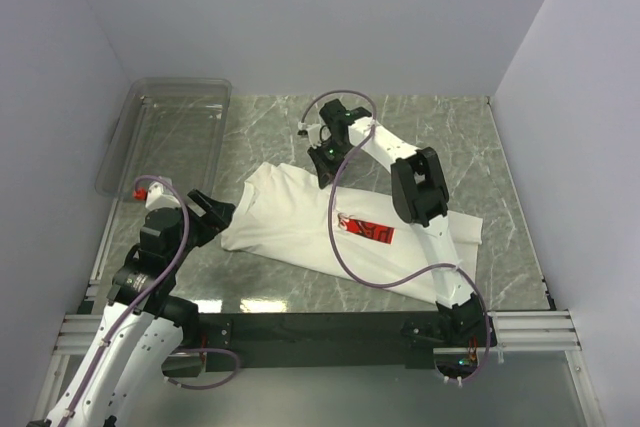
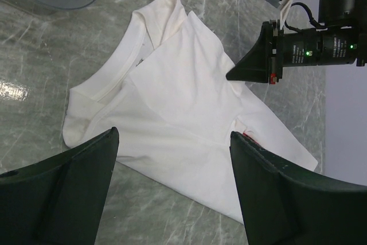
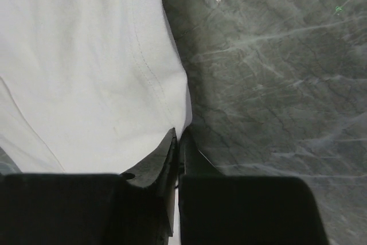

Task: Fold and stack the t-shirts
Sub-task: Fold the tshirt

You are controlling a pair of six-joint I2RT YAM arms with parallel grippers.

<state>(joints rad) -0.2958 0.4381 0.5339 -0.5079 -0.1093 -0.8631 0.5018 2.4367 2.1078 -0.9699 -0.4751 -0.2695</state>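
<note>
One shirt (image 1: 300, 222): white, short-sleeved, part-folded, with a strip of red print (image 1: 366, 232) showing at a fold.

Location: flat on the bench (image 1: 450, 137), mid-field between the two arms. The bin (image 1: 183, 81) stands apart at the far left.

Handling (judged): light, soft and floppy, with no stiffness of its own. Any lifted part will sag and trail, and the loose layers may slide over one another. It is not fragile. Best taken at an edge, a seam or the ribbed collar (image 2: 109, 78), where the cloth is doubled and gives the jaws some bite. A pinch in mid-panel would likely catch the top layer only. Two holds set apart along one edge would keep a fold line straight.

Orientation: the long axis runs on a slant, from far-left to near-right in the top view. The collar end lies at the far left, toward the left arm, and the body and hem spread toward the right.

Right tool (image 3: 178, 133): jaws closed together, low on the far edge of the shirt. A sliver of white shows between them, so the cloth edge appears pinched.

Left tool (image 2: 172, 182): jaws wide and holding nothing, poised just off the collar end of the shirt.
</note>
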